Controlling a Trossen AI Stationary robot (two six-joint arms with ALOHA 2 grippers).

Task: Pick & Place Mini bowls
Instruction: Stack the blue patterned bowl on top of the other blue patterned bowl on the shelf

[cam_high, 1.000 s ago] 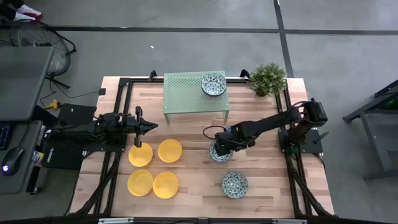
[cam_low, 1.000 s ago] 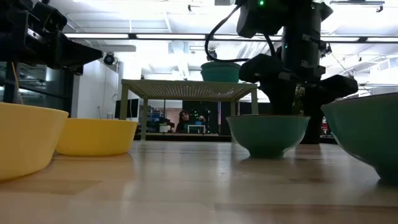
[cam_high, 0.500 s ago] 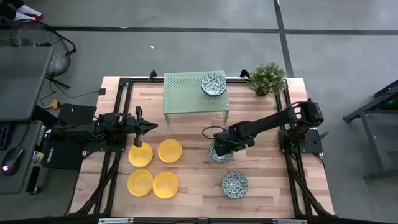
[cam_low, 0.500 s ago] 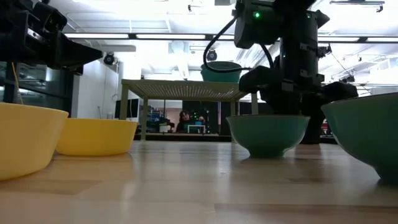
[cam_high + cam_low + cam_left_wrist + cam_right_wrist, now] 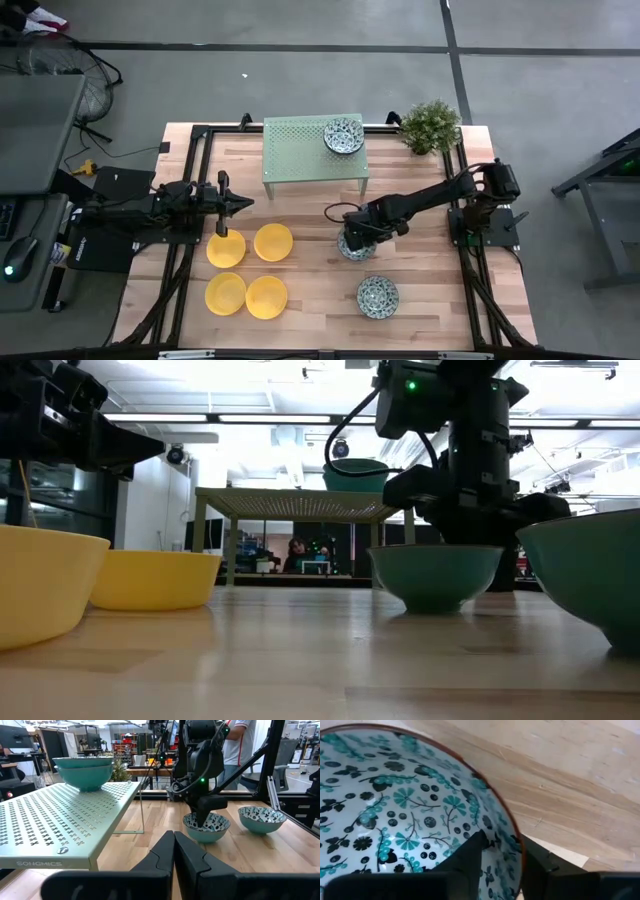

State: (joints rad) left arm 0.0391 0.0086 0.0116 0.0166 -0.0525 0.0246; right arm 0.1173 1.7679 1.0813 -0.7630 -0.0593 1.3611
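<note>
Wooden planks make up the desk (image 5: pixel 310 290), framed by dark rails. Nearest the front edge lie two yellow bowls (image 5: pixel 246 295) and one patterned bowl (image 5: pixel 378 295); just behind them sit two more yellow bowls (image 5: pixel 250 245). Level with those, the right gripper (image 5: pixel 352 240) straddles the rim of a second patterned bowl (image 5: pixel 355 245), one finger (image 5: pixel 470 851) inside and one outside, closing on the wall but not visibly clamped yet. The left gripper (image 5: pixel 240 204) waits beside the yellow group, fingers together and empty. Farther back, the pale green rack (image 5: pixel 313 148) carries two stacked patterned bowls (image 5: pixel 343 135), beside a potted plant (image 5: pixel 432 125). Most bowls look unplaced.
</note>
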